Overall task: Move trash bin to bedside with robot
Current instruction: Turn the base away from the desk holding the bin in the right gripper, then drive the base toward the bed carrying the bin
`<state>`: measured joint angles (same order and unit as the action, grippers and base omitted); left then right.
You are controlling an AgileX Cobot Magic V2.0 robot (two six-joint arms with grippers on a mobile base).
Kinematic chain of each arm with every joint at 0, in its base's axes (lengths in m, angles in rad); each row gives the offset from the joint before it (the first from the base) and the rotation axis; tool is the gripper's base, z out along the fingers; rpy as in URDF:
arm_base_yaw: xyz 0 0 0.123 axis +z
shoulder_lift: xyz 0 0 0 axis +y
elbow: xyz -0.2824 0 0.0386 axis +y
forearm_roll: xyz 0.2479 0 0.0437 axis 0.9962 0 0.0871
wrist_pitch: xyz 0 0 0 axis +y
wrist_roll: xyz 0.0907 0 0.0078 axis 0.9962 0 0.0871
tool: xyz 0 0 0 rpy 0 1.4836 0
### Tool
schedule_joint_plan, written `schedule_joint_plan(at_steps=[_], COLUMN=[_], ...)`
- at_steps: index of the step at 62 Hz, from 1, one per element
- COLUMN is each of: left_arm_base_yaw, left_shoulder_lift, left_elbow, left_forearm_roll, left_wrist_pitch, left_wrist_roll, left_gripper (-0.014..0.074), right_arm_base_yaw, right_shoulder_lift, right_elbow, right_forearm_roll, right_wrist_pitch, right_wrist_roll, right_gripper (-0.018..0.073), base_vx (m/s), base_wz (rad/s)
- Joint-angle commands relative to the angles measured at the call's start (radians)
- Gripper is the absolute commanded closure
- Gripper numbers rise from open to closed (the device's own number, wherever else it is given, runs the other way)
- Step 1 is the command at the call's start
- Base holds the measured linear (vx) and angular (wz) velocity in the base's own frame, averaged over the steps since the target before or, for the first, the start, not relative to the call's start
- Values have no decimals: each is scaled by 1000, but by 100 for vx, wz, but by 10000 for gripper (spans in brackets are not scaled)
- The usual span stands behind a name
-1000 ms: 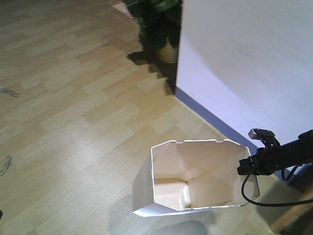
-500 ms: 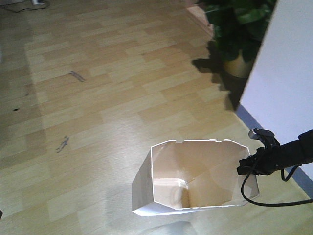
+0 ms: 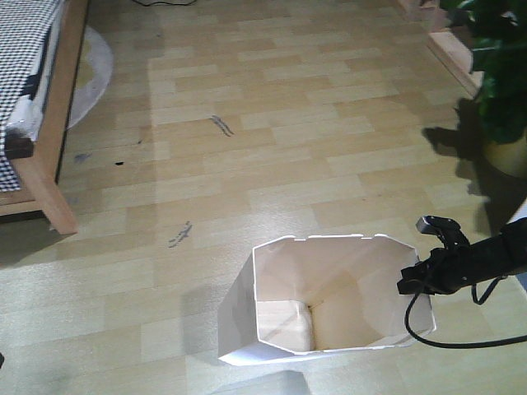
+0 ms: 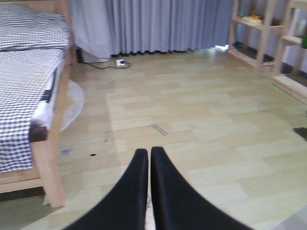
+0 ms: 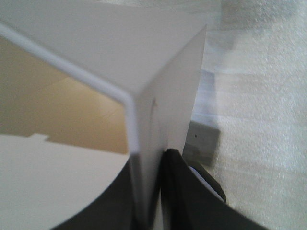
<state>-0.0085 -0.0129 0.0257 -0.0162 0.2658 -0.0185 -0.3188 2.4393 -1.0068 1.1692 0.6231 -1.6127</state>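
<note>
Front-facing view: the white trash bin (image 3: 240, 317) is well apart from the bed (image 3: 51, 156), the right claw (image 3: 414, 281) clamped on its wall farthest from the bed; the left claw (image 4: 149, 160) is clenched, holding nothing.

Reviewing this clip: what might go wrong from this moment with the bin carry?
1. The right gripper pinches only one thin wall of the bin at its rim, so the bin may slip, flex or swing.
2. The bed has a frame leg standing ahead to the left. The bin, held out in front, might knock it on approach.
</note>
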Motion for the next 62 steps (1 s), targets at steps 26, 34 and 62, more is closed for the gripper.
schedule_joint_plan(at_steps=[26,34,62], left_arm_base_yaw=[-6,-6,-6], left_shoulder_lift=[-14,-14,-14], left_elbow=[19,19,19], left_forearm_roll=[-2,-2,-2], left_wrist_pitch=[-69,-69,-69], left_wrist_roll=[-4,-4,-4], left_gripper=[602,602,602], right_arm_base_yaw=[-4,-4,-4], right_shoulder_lift=[-75,-75,-75], right_elbow=[-7,-7,-7], right_forearm_roll=[54,54,54], right_wrist_pitch=[235,235,238], right_wrist_roll=[-1,-1,-1], right_gripper=[566,566,566], base_vx=[20,24,23], base_wz=[19,2,-4])
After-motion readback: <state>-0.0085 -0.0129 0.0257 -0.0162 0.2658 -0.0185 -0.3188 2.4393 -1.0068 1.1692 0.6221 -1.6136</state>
